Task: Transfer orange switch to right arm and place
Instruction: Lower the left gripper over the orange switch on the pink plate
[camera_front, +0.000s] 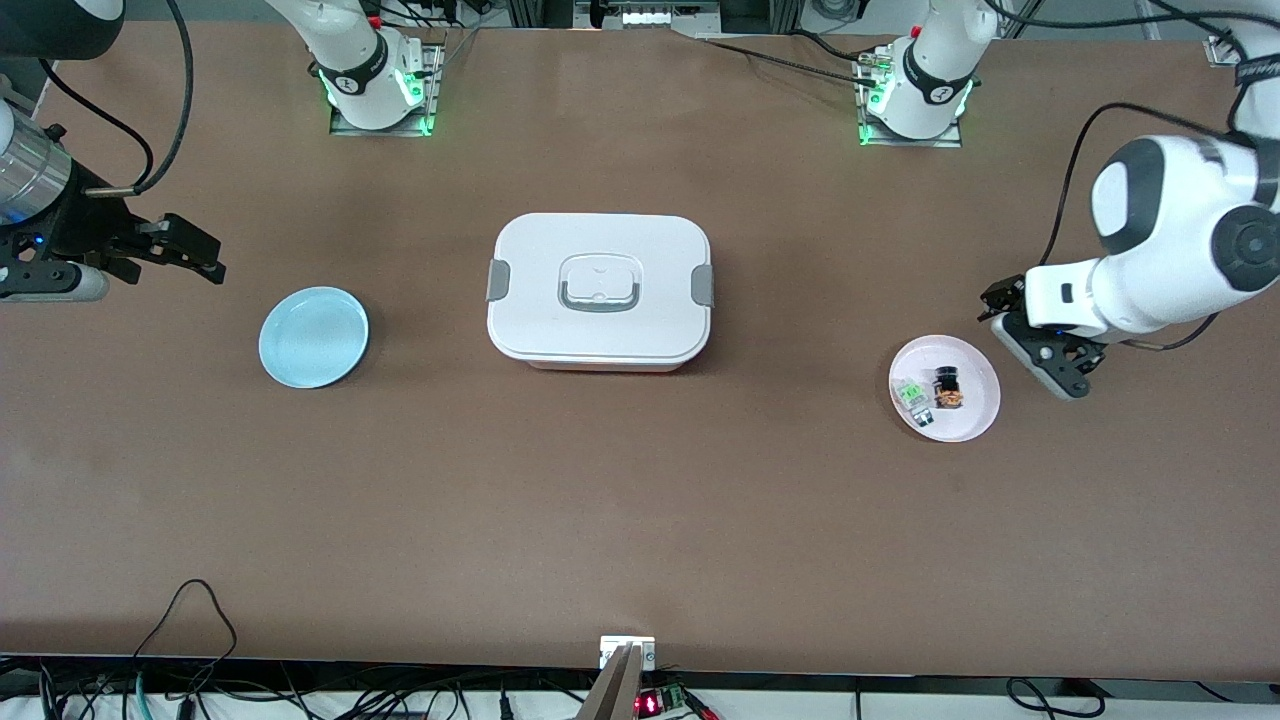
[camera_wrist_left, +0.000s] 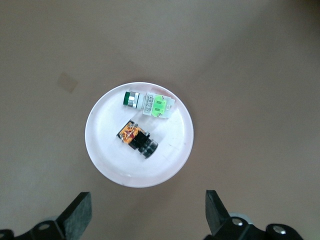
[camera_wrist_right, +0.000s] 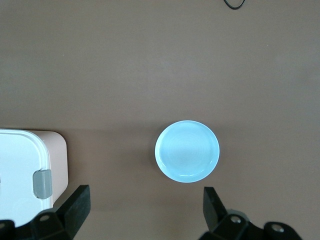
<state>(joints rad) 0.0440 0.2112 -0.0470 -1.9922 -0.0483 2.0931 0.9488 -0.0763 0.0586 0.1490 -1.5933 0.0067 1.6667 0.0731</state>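
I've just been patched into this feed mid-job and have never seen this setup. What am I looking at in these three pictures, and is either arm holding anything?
Two white robot arms work at a brown table. The wide picture comes from a high camera facing them; the other two come from cameras on each arm's wrist, looking down past its own fingers.

In the middle sits a closed white lidded box with grey latches. Toward the right arm's end lies an empty round light-blue plate. Toward the left arm's end, a round white plate carries the orange switch, a tiny black part with an orange end, beside a small clear-white part with a green marking.

The left gripper hangs open beside that plate; the right gripper hangs open near the blue plate. Neither holds anything.
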